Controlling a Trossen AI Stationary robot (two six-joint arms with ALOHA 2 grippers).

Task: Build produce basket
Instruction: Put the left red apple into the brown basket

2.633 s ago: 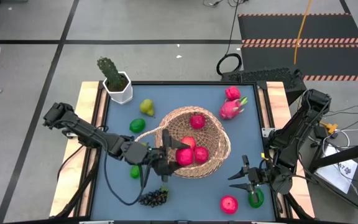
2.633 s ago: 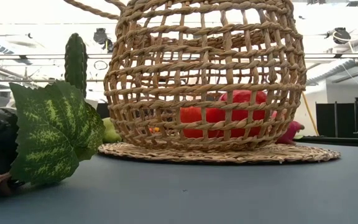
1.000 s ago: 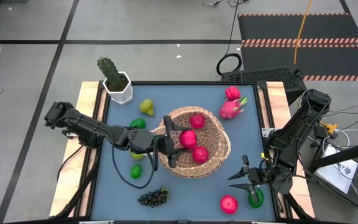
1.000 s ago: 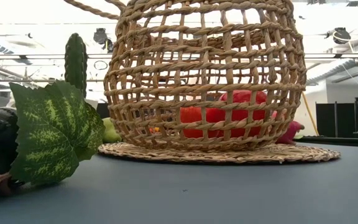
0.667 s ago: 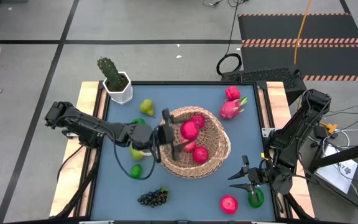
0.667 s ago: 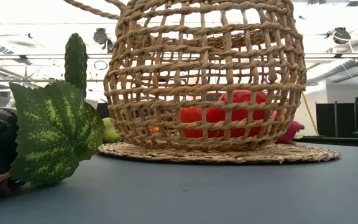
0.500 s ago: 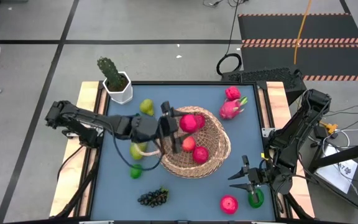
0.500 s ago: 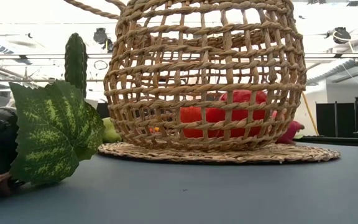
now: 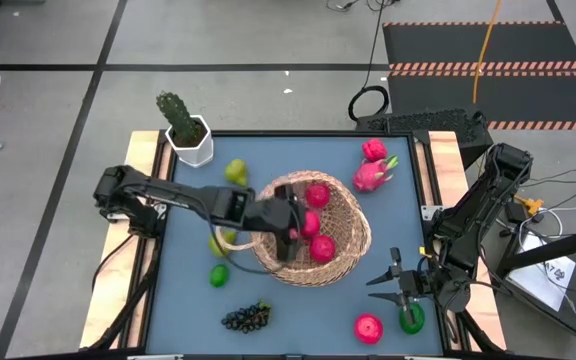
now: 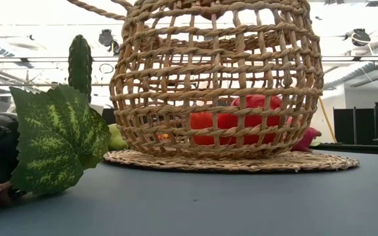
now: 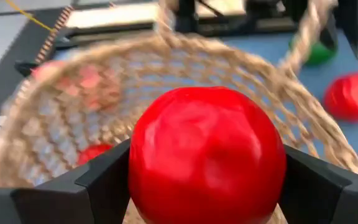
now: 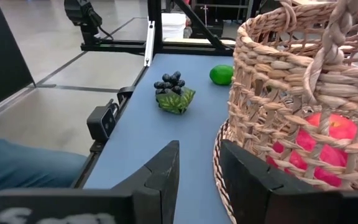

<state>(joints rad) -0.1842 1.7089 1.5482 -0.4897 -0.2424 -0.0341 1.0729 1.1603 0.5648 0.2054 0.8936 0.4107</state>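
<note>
The tan woven basket [image 9: 343,235] stands mid-table with three red apples [image 9: 317,193] in it. My left gripper [image 9: 298,222] reaches over the basket's left rim and is shut on a red apple [image 11: 207,155]. My right gripper [image 9: 392,283] is open and empty near the table's front right, beside the basket wall [image 12: 278,93]. On the table lie a pear [image 9: 235,172], a lime [image 9: 219,275], a grape bunch [image 9: 248,317], a dragon fruit [image 9: 371,176], a pink apple [image 9: 373,150], a red apple [image 9: 368,327] and a green fruit [image 9: 411,319]. My left gripper pinches the red apple's two opposite sides [image 11: 138,168] between its two fingers [image 11: 98,183]. The fingers come from the table's left. The apple is lifted clear, above the inside of the basket [image 11: 73,106].
A white pot with a cactus [image 9: 183,128] stands at the far left corner. Another green fruit [image 9: 216,241] lies partly under my left arm. The grape bunch's leaf [image 10: 54,137] stands close before the low camera. A person's leg [image 12: 23,168] shows beyond the table's front edge.
My left gripper, still shut on the red apple, has gone first toward the table's far edge along the basket's left rim, then toward the right, farther over the basket. The apple has stayed lifted clear.
</note>
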